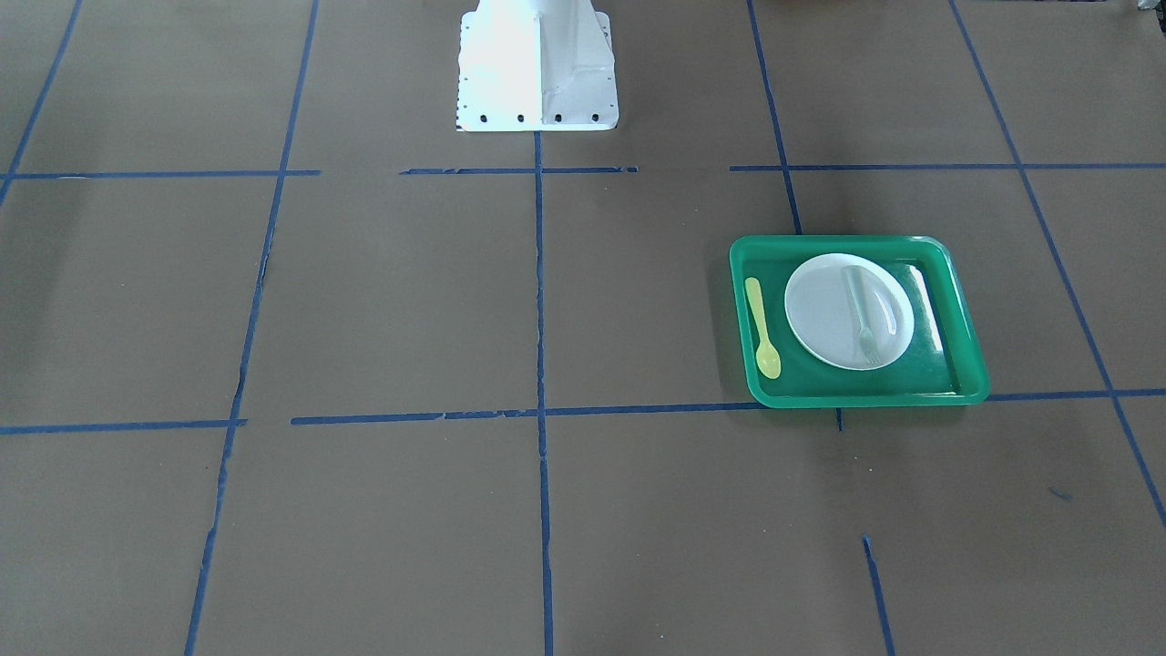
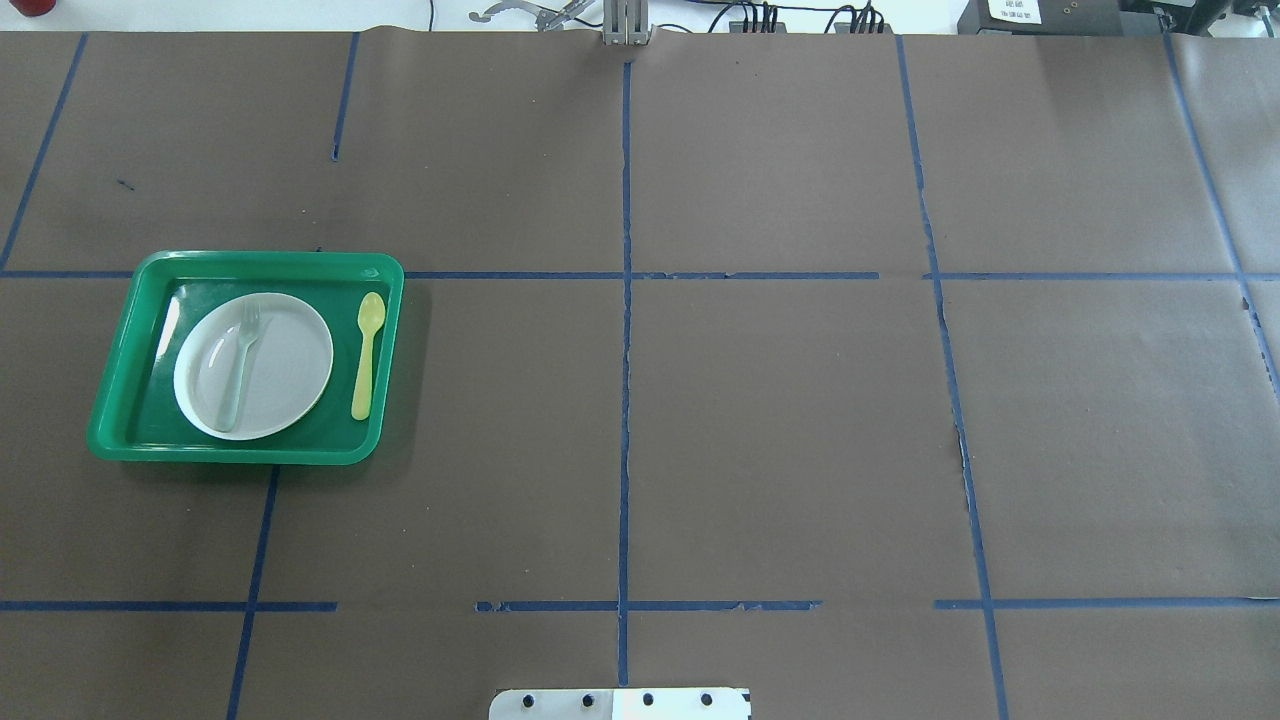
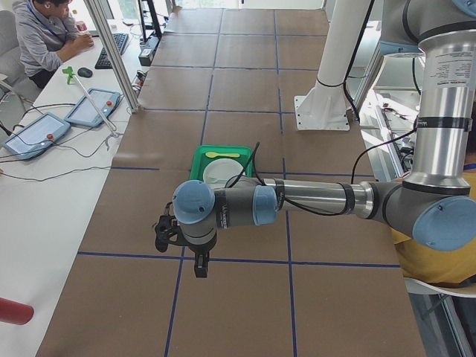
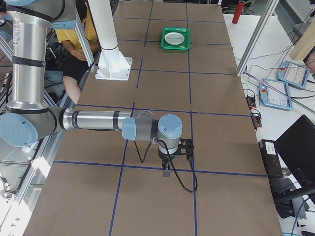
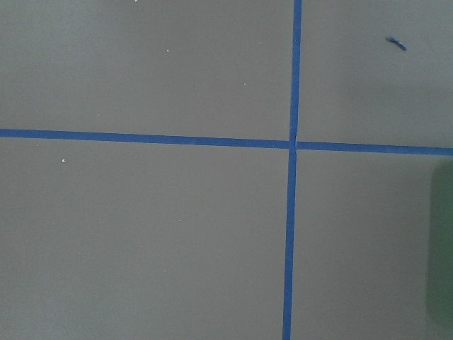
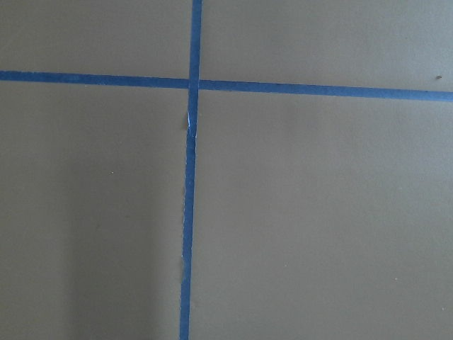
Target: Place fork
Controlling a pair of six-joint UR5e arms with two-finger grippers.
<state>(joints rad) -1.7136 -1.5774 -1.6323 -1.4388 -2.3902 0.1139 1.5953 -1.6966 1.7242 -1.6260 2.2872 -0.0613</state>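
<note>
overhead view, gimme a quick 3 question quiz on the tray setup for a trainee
1. True or false: the fork lies on the white plate.
2. Pick one: the yellow spoon lies A) on the plate, B) inside the green tray beside the plate, C) outside the tray.
3. Fill in: the tray sits on the robot's ____ side of the table.

Key: 1 true; 2 B; 3 left.
</note>
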